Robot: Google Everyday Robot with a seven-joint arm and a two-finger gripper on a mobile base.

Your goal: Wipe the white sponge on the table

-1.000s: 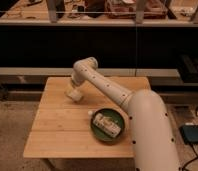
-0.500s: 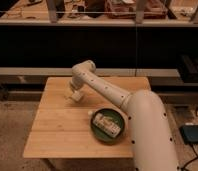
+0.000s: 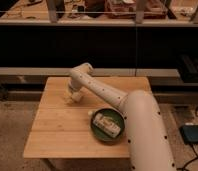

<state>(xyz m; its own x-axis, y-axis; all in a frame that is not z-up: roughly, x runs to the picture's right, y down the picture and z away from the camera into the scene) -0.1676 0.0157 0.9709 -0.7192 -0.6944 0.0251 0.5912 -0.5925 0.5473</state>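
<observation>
Low over the far left of the square pale-plank table (image 3: pixel 57 135), the two-finger gripper (image 3: pixel 72 96), fingers spread, blurs into a pale patch; the small off-white sponge cannot be told apart there. The thick white arm (image 3: pixel 142 125) hides the table's near-right corner.

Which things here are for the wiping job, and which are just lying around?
For the job: end effector, low over the table, far left; sponge at its tip.
Lying about: plate; packet on it; small white thing by its rim.
</observation>
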